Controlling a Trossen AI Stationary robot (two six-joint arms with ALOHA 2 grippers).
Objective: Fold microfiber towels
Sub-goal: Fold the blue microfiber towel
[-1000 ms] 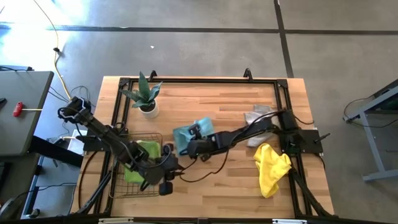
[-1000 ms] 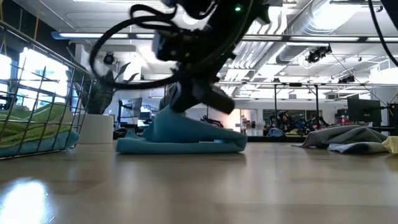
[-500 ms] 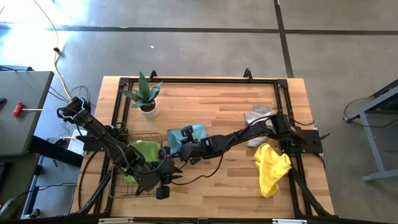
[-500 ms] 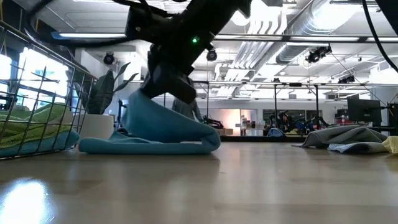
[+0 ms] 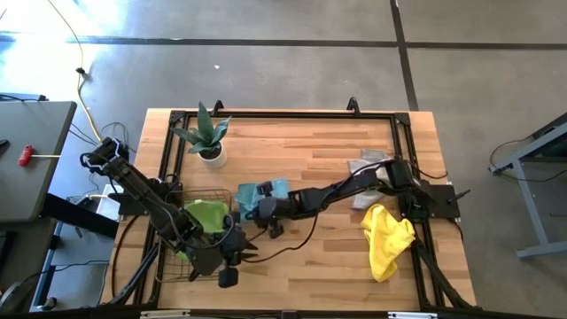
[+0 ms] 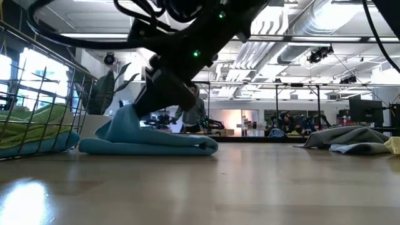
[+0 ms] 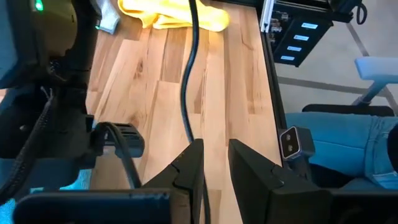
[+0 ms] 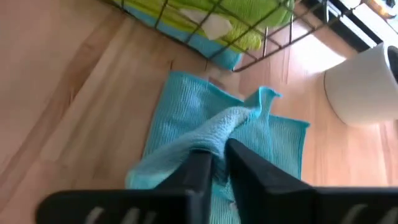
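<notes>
A teal towel point(image 5: 268, 190) lies folded on the table just right of the wire basket point(image 5: 168, 232). One end is drawn up into a ridge point(image 8: 231, 119). My right gripper point(image 5: 252, 206) reaches in from the table's right and is shut on that ridge. It also shows in its wrist view point(image 8: 217, 163) and the low view point(image 6: 142, 107). My left gripper point(image 5: 232, 262) hangs near the front edge, right of the basket. Its fingers point(image 7: 214, 155) are a narrow gap apart with nothing between them. A lime green towel point(image 5: 205, 213) lies in the basket. My right gripper pinches a bunched fold of the teal towel point(image 8: 219, 142) between its two fingers, at the end nearest the basket. The fingers slant down from the table's right. That end point(image 6: 120, 124) is lifted a little; the rest point(image 6: 162, 145) lies flat on the table.
A potted plant point(image 5: 209, 140) stands behind the basket. A yellow towel point(image 5: 387, 241) and a grey one point(image 5: 365, 167) lie at the table's right. A black cable point(image 5: 288, 246) loops over the wood between the arms. A bare stretch of wood shows along the near side point(image 5: 310, 275).
My right gripper has gone toward the table's left edge and sunk, sliding the teal towel along the table up to the basket. The towel's raised hump is still drawn up about as high. My left gripper has drifted slightly toward the near edge.
</notes>
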